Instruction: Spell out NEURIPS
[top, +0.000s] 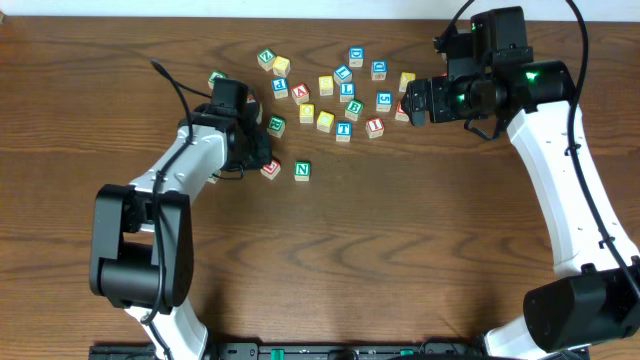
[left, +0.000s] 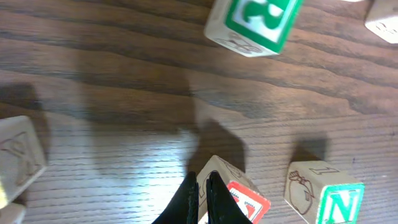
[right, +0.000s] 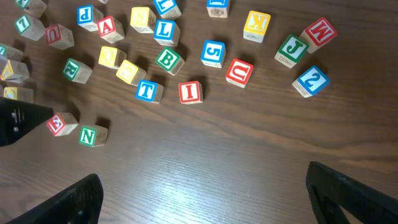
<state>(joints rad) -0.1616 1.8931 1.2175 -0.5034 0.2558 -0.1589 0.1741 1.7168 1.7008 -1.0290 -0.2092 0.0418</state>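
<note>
Left gripper (left: 200, 198) pinched shut, tips against red E cube (left: 239, 194), just left of N cube (left: 333, 200); right gripper (top: 411, 104) spread wide over far cluster. Risk: off-centre nudge twists E, bumps N askew.

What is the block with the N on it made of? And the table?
The N block looks like pale bare wood with a drawing on its side; its letter face is painted green. The table shows dark streaky grain and a shine: polished wood, or maybe a wood-look coating.
</note>
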